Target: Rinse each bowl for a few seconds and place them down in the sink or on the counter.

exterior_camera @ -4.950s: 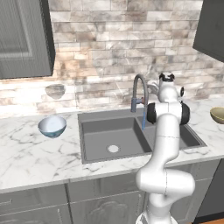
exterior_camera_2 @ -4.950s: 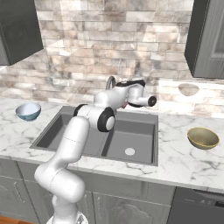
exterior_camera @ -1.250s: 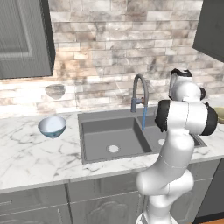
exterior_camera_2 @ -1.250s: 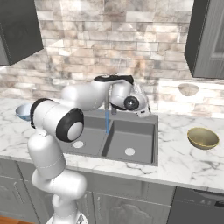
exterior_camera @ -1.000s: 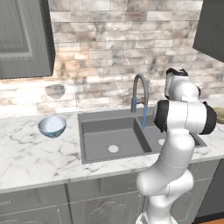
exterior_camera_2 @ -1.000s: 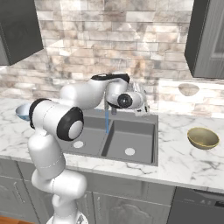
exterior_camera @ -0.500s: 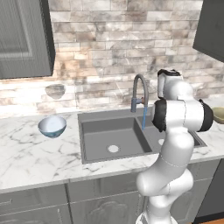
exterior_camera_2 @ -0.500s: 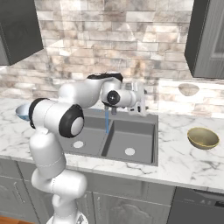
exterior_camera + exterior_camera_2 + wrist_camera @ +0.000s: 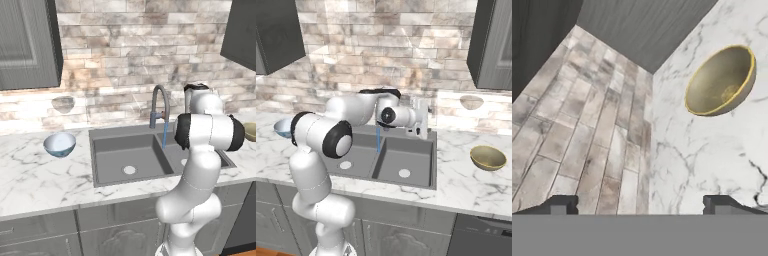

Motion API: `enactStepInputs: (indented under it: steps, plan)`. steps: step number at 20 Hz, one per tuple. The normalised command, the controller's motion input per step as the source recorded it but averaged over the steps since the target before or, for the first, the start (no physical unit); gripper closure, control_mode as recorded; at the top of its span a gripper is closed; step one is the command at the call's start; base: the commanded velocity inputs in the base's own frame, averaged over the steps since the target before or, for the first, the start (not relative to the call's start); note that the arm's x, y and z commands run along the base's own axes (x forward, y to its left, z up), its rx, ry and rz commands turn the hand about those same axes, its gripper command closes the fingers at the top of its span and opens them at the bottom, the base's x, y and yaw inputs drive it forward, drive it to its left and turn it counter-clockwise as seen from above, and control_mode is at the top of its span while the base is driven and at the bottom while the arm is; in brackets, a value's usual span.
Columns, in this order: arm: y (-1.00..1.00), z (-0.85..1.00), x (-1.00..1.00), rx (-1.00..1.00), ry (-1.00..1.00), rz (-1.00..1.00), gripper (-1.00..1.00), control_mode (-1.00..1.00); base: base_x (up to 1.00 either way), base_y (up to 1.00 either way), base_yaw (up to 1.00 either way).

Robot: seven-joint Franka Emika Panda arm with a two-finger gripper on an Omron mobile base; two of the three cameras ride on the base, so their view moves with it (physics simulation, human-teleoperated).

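The olive-tan bowl stands upright on the white marble counter to the right of the sink; it also shows in the hand view at the upper right. The pale blue bowl sits on the counter left of the sink. My gripper hangs above the sink's right back corner, facing the olive-tan bowl and well apart from it. The dark fingertips stand wide apart; my gripper is open and holds nothing. A thin stream of water falls from the faucet.
The stone brick wall runs close behind the faucet and hand. Dark upper cabinets hang at the left and right. Faint bowl-shaped reflections show on the wall. Grey cabinet fronts run below the counter.
The wrist has turned and the hand has drifted a little to the left near the faucet. The jaws stay open. Neither bowl has moved.
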Motion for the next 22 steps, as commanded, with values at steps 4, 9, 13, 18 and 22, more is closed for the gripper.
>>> enactStepInputs:
  steps: [4,9,13,18,22]
  plan:
    - [-0.44,0.25,-0.29,0.14,0.08,-0.07,-1.00,-1.00,0.00,0.00,0.00]
    - [-0.29,0.16,-0.24,0.13,0.07,-0.12,-1.00,-1.00,0.00,0.00,0.00]
    - [-0.21,0.16,-0.28,0.08,0.02,-0.12,-1.00,-1.00,0.00,0.00,0.00]
    - [-0.22,0.22,-0.27,0.05,0.00,-0.12,-1.00,-1.00,0.00,0.00,0.00]
    - [-0.25,0.18,-0.17,0.05,0.00,-0.08,-1.00,-1.00,0.00,0.00,0.00]
